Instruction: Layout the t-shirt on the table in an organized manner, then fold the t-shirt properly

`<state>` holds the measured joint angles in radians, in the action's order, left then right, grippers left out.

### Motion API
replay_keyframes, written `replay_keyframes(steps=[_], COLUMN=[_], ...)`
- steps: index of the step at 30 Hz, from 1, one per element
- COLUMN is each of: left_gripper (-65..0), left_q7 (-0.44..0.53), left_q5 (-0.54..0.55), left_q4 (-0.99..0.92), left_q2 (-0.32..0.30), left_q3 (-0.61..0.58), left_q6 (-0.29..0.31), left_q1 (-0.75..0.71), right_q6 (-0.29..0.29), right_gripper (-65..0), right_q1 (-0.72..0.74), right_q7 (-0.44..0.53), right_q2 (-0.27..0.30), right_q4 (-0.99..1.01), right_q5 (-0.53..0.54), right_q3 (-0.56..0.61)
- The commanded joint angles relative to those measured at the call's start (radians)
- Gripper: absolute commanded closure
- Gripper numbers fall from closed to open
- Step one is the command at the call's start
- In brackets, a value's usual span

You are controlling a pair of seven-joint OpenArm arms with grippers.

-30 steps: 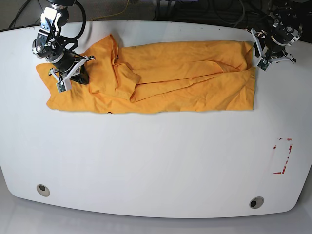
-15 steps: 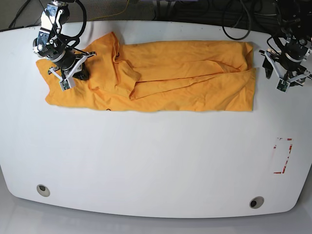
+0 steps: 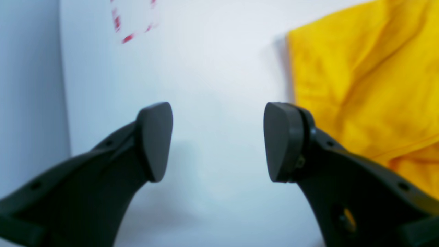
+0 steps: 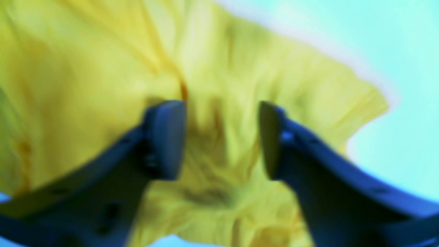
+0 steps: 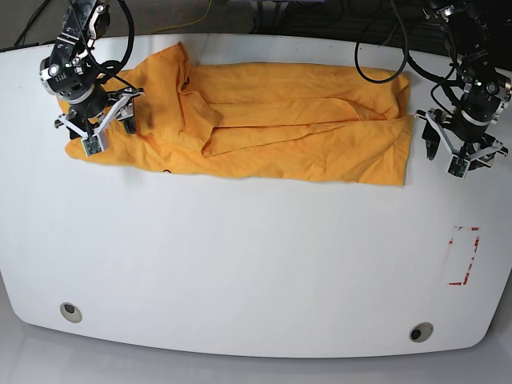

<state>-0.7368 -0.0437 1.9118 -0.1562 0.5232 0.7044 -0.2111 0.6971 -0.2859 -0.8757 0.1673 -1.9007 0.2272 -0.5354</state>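
The orange-yellow t-shirt [image 5: 272,120] lies wrinkled and partly folded over itself along the far side of the white table [image 5: 256,264]. My right gripper [image 5: 108,124] hovers over the shirt's left sleeve. In the right wrist view it [image 4: 223,137] stands open, with creased fabric [image 4: 212,85] beneath and nothing pinched between the pads. My left gripper [image 5: 460,152] is just off the shirt's right edge. In the left wrist view it [image 3: 217,137] is open over bare table, and the shirt's hem [image 3: 363,75] lies to its right.
A red tape rectangle outline [image 5: 464,256] marks the table's right side and also shows in the left wrist view as red tape [image 3: 133,20]. Two grey grommets [image 5: 70,312] [image 5: 421,331] sit near the front edge. Cables hang behind the far edge.
The right gripper has opened and let go of the sleeve after drawing the shirt up and to the left. The left gripper, open, has come forward along the shirt's right edge.
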Motion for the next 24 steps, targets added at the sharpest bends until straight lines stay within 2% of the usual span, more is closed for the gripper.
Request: replay_keyframes(steps=[1, 7, 19, 21, 24], left_gripper=[-39.7, -39.7, -39.8, -41.1, -47.1], left_q7=[0.013, 0.013, 0.01, 0.009, 0.009], left_q5=[0.009, 0.008, 0.006, 0.006, 0.006], left_q4=[0.015, 0.013, -0.019, -0.038, -0.071], left_q2=[0.014, 0.077, 0.137, 0.14, 0.151], left_q3=[0.007, 0.01, 0.01, 0.008, 0.007], left_q6=[-0.006, -0.006, -0.006, -0.006, -0.006], left_q1=[0.006, 0.006, 0.006, 0.006, 0.008], right_q6=[0.001, 0.001, 0.001, 0.001, 0.001], right_gripper=[-43.8, -45.3, -45.3, -45.3, -45.3], right_q1=[0.003, 0.003, 0.004, 0.012, 0.017], right_q7=[0.003, 0.003, 0.003, 0.003, 0.003], right_q2=[0.01, 0.005, -0.047, -0.05, -0.053], right_q4=[-0.038, -0.038, -0.007, -0.001, 0.002], right_q5=[0.013, 0.013, 0.01, 0.01, 0.008], right_q3=[-0.002, -0.001, -0.001, -0.001, -0.001])
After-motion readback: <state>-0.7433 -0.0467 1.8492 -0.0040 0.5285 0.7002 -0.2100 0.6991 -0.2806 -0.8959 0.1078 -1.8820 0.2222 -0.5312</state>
